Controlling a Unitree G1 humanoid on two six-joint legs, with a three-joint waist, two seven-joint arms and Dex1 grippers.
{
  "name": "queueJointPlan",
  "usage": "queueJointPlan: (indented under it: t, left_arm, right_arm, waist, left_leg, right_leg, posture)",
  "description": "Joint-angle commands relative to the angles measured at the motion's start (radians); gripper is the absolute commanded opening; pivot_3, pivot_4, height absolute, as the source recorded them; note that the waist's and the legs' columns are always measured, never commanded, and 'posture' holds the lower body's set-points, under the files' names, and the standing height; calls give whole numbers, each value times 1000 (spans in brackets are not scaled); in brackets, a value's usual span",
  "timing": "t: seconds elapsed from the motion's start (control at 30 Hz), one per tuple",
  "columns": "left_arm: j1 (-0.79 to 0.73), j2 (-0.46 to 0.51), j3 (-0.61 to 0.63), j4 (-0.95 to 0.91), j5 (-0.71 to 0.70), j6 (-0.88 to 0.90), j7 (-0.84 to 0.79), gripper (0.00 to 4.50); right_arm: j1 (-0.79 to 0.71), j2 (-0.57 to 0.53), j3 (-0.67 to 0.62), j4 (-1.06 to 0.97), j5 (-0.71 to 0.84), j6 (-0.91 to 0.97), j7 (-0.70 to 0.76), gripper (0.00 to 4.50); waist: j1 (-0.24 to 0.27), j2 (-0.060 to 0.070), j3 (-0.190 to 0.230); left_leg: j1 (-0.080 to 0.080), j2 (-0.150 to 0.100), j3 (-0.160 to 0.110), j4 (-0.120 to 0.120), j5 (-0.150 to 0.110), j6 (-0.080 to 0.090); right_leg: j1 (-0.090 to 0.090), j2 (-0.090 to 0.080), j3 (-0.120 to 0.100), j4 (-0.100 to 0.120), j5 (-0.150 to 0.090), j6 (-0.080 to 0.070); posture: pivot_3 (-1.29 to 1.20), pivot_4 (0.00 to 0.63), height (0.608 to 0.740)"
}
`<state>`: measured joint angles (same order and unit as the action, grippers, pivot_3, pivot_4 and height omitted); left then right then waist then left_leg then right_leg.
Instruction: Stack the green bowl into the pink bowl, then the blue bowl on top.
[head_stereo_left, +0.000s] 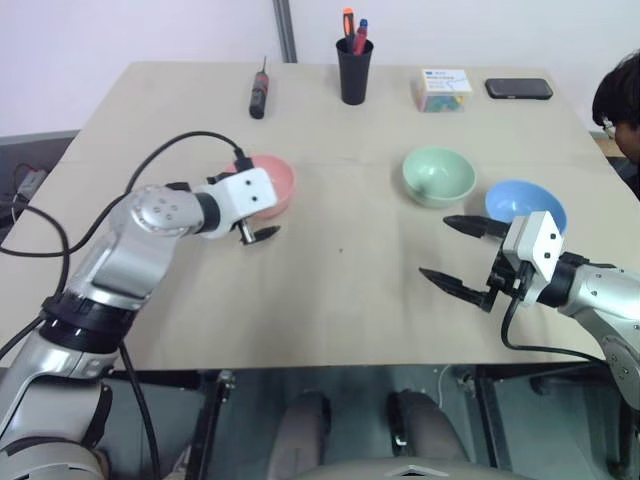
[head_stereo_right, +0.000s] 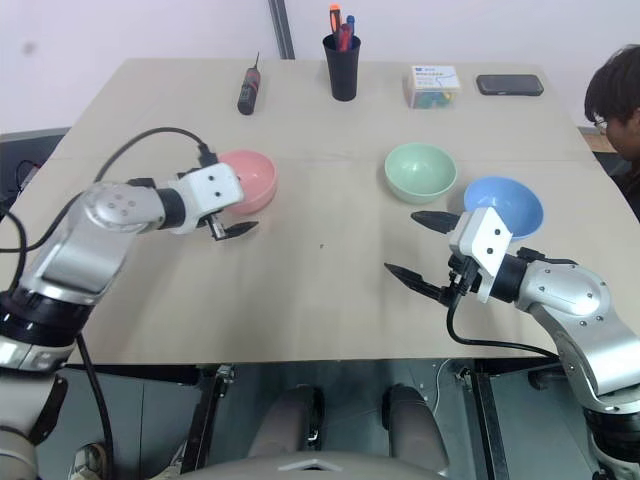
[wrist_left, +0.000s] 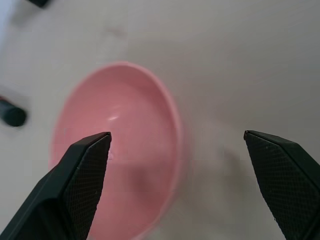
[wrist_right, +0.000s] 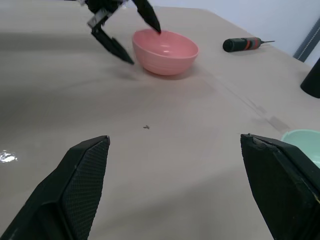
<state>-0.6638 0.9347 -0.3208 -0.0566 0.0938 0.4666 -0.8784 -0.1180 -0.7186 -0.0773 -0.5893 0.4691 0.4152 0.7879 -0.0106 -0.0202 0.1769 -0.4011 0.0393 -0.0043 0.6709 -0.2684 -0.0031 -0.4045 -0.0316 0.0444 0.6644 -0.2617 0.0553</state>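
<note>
The pink bowl (head_stereo_left: 281, 180) sits left of the table's middle. My left gripper (wrist_left: 176, 134) hovers open at its near-right rim, one finger over the bowl's hollow and the other finger (head_stereo_left: 264, 233) outside above the table, holding nothing. The green bowl (head_stereo_left: 438, 175) stands upright to the right of the middle, with the blue bowl (head_stereo_left: 524, 203) just right of it and slightly nearer. My right gripper (head_stereo_left: 435, 246) is open and empty, pointing left, just in front of the blue bowl and below the green one.
Along the far edge of the table (head_stereo_left: 330, 320) lie a screwdriver (head_stereo_left: 259, 95), a black cup with pens (head_stereo_left: 354, 68), a small box (head_stereo_left: 443, 90) and a phone (head_stereo_left: 518, 88). A person (head_stereo_left: 622, 100) sits at the far right corner.
</note>
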Motion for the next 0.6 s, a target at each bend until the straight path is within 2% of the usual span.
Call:
queueJointPlan:
  t: [0.03,0.07,0.1,0.23,0.33,0.37,0.47,0.6]
  left_arm:
    - [-65,-24,-45,54,77,-23,-36,3989]
    - [-77,-34,-55,76,90,-33,-42,3841]
    - [-91,-46,-63,100,104,-43,-43,3441]
    - [-128,-88,-63,148,117,-55,-71,1471]
    - [-131,-99,-59,152,117,-66,-105,330]
    - [-130,-101,-59,153,115,-71,-117,119]
    - [-127,-115,-48,136,88,-89,-161,119]
    - [-84,-137,-18,-42,-72,-95,-308,119]
  right_arm:
    - [3,7,-15,-49,-6,-29,-14,4500]
    - [8,7,-16,-52,-9,-31,-18,4500]
    - [15,8,-18,-56,-10,-34,-21,4500]
    - [44,12,-30,-78,-15,-32,-38,4500]
    - [66,12,-42,-88,-20,-32,-52,4500]
    - [74,11,-45,-89,-23,-35,-54,4500]
    - [89,10,-55,-95,-26,-39,-62,4500]
    - [114,11,-72,-105,-33,-40,-76,4500]
  waist:
    - [0,0,0]
    - [0,0,0]
    - [-1,0,0]
    - [0,0,0]
    - [0,0,0]
    - [0,0,0]
    - [0,0,0]
    - [0,0,0]
  left_leg:
    - [0,0,0,0,0,0]
    - [0,0,0,0,0,0]
    - [0,0,0,0,0,0]
    - [0,0,0,0,0,0]
    - [-1,0,0,1,0,0]
    - [-1,0,0,1,0,0]
    - [0,0,0,1,0,0]
    - [-1,0,0,2,0,0]
  right_leg:
    - [0,0,0,0,0,0]
    - [0,0,0,0,0,0]
    - [0,0,0,0,0,0]
    - [0,0,0,0,0,0]
    - [0,0,0,0,0,0]
    - [0,0,0,0,0,0]
    - [0,0,0,1,0,0]
    - [0,0,0,1,0,0]
  posture:
    - [0,150,740]
    - [0,150,740]
    - [0,150,740]
    - [0,150,740]
    - [0,150,740]
    - [0,150,740]
    - [0,150,740]
    - [0,150,740]
